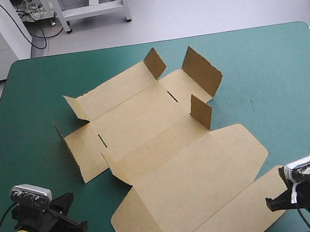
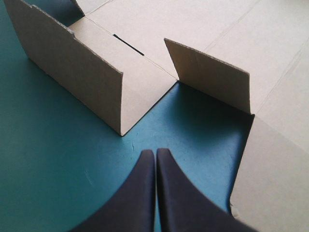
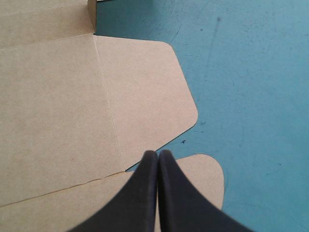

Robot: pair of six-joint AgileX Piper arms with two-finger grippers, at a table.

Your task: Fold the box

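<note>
Both clenched empty, the left gripper (image 2: 155, 152) and right gripper (image 3: 158, 152) hover by the box (image 1: 164, 148), spread across the teal-green cover (image 1: 273, 69), flaps half-raised; a careless push may skid, not fold, it

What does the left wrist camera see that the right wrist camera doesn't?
Only the left wrist view: a raised wall, a raised flap, a slot, and the left gripper, shut over the cover. Only the right wrist view: flat rounded tabs and the right gripper, shut. Both: the box on the cover.
</note>
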